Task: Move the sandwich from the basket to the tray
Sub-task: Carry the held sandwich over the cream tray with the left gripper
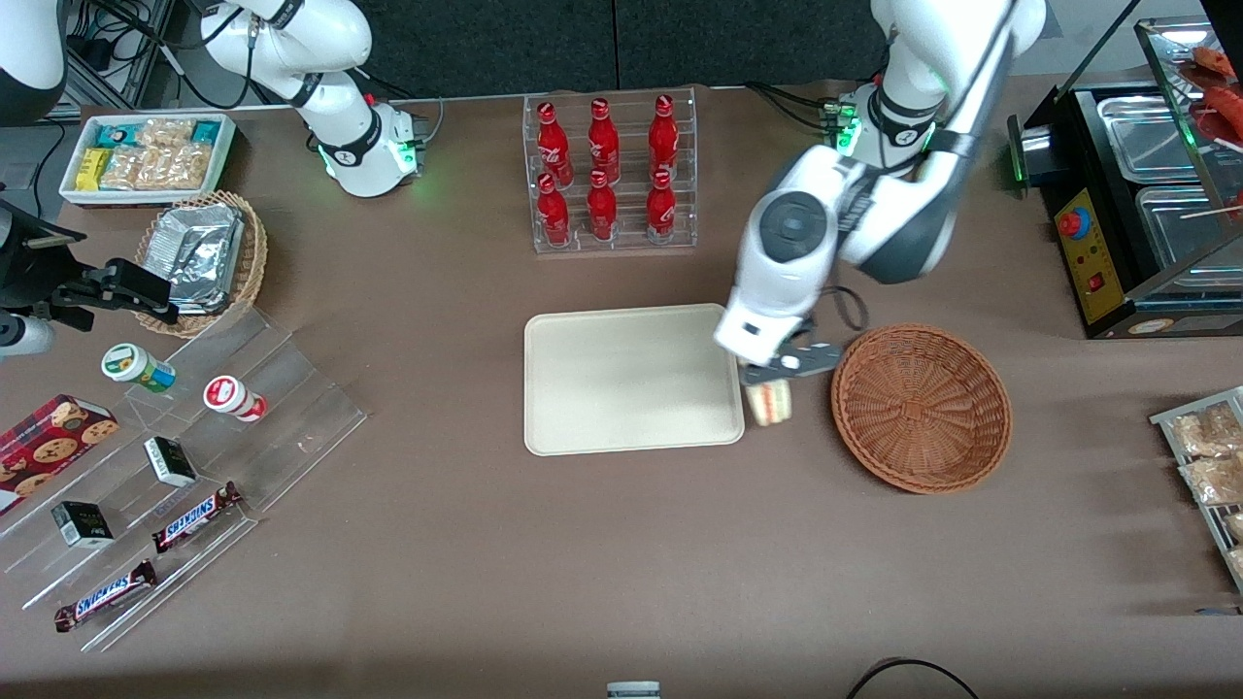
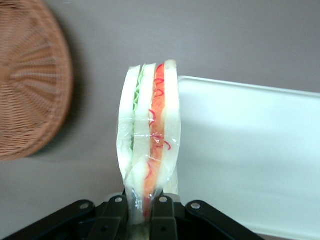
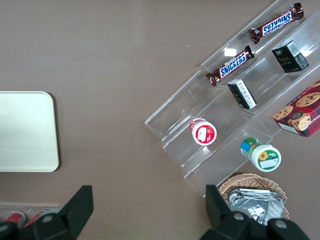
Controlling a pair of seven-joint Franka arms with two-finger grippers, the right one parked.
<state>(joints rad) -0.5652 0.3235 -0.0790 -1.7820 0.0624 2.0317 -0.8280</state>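
Note:
My left gripper [image 1: 769,377] [image 2: 142,210] is shut on the sandwich [image 1: 767,401] [image 2: 150,130], a plastic-wrapped cream wedge with green and red filling, pinched at its narrow end. It hangs above the table in the gap between the reddish-brown wicker basket [image 1: 921,406] [image 2: 30,80] and the cream tray [image 1: 633,377] [image 2: 250,150], right at the tray's edge nearest the basket. The basket holds nothing. The tray's surface is bare.
A clear rack of red bottles [image 1: 609,170] stands farther from the front camera than the tray. A tan basket of foil packs [image 1: 204,257], a white snack bin [image 1: 146,155] and a clear stepped stand with snacks [image 1: 175,466] lie toward the parked arm's end. A black warmer [image 1: 1136,194] stands at the working arm's end.

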